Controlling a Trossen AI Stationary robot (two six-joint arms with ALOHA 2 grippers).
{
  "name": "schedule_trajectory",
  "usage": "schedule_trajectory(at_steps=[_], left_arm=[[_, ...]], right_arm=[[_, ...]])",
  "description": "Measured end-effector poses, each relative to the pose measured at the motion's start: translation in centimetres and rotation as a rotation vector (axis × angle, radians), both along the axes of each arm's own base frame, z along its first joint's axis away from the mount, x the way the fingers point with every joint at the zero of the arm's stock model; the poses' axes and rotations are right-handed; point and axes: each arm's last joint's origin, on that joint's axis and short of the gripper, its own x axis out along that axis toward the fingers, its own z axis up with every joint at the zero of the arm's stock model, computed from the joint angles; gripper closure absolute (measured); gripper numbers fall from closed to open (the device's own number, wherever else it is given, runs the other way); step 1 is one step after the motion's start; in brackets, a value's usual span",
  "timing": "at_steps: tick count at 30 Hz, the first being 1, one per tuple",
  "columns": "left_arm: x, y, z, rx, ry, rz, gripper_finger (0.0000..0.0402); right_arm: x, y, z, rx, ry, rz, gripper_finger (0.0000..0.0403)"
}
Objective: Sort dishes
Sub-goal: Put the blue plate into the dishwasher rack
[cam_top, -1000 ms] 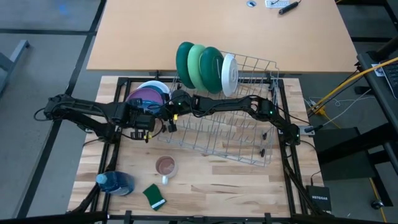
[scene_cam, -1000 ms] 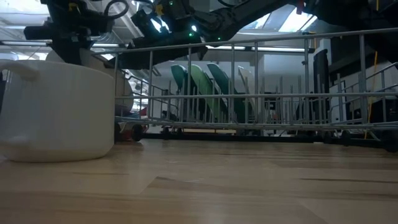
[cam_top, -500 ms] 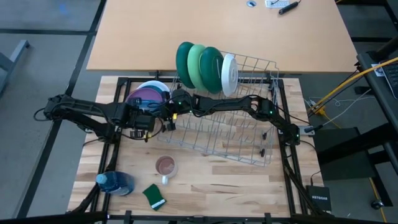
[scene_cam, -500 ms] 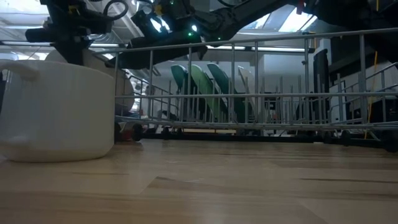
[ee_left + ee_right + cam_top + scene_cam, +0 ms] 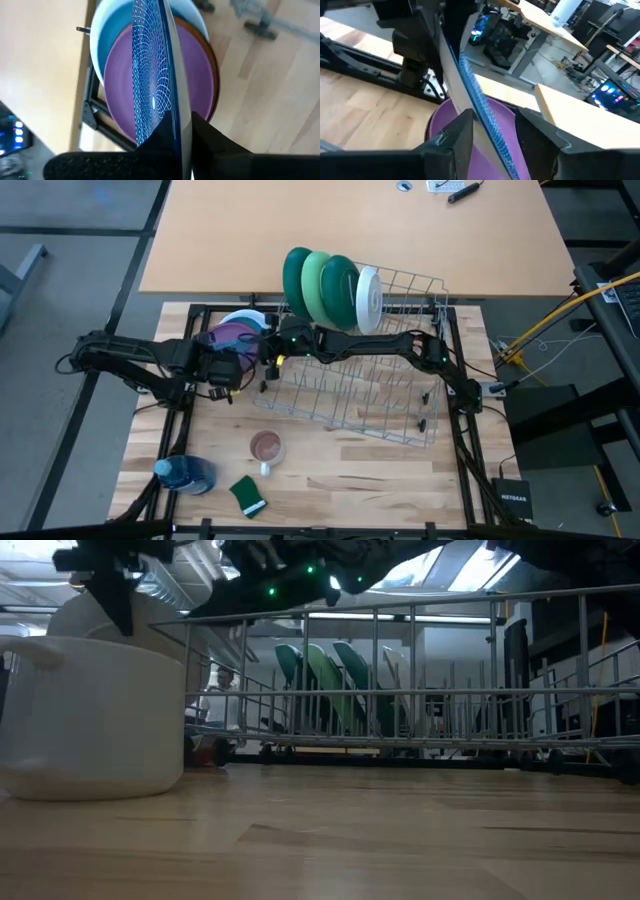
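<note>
Left wrist view: left end effector (image 5: 182, 142) clenched on blue patterned plate (image 5: 150, 75), hiding purple plate (image 5: 195, 70); right end effector (image 5: 492, 132) released.

a level look across a pale wooden worktop (image 5: 330, 840). at near left stands a large white cup-like vessel (image 5: 90, 715), filling much of that side, with a handle stub on its left edge. behind it, a wire dish rack (image 5: 420, 690) stretches across the middle and right, its thin metal bars rising upright. inside the rack, toward the far side, three green plates (image 5: 325, 685) stand on edge, leaning side by side. dark robot arms (image 5: 300, 565) with small green lights cross the top edge above the rack. a person (image 5: 220, 690) shows small in the room beyond, seen through the bars.
</note>
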Motion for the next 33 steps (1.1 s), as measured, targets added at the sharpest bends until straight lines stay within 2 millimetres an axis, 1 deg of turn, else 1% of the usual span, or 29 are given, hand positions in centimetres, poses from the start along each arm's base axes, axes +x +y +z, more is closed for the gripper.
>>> schedule_trajectory(at_steps=[5,10,13,16,20,23,25,28,30,33], left_arm=[[-0.9,-0.1,1.8,-0.016,-0.133,0.058,0.0391],[-2.4,0.0,3.8,-0.056,-0.314,0.162,0.0391],[-3.6,0.1,4.9,-0.082,-0.426,0.223,0.0391],[-4.9,0.3,6.0,-0.114,-0.536,0.265,0.0391],[-6.4,0.5,7.5,-0.169,-0.716,0.289,0.0392],[-7.1,0.6,8.7,-0.215,-0.881,0.283,0.0392],[-7.4,0.7,9.4,-0.246,-0.985,0.28,0.0392],[-7.7,0.6,10.0,-0.29,-1.078,0.269,0.0392],[-7.4,0.5,10.2,-0.329,-1.128,0.257,0.0392],[-6.3,0.3,10.3,-0.393,-1.224,0.226,0.0392]], right_arm=[[-0.5,0.0,1.5,-0.012,-0.02,-0.053,0.0251],[-2.1,0.0,3.8,-0.027,0.03,-0.144,0.0251],[-3.8,0.0,5.5,-0.037,0.118,-0.209,0.0251],[-5.7,0.3,7.1,-0.018,0.204,-0.226,0.0251],[-8.4,0.8,9.3,0.025,0.283,-0.239,0.0251],[-10.7,1.1,10.9,0.07,0.335,-0.258,0.0251],[-12.2,1.4,11.8,0.099,0.378,-0.271,0.0251],[-14.4,1.7,13.0,0.137,0.428,-0.296,0.0251],[-15.7,1.9,13.6,0.147,0.459,-0.326,0.0251],[-17.4,2.0,14.2,0.144,0.506,-0.392,0.0251]])
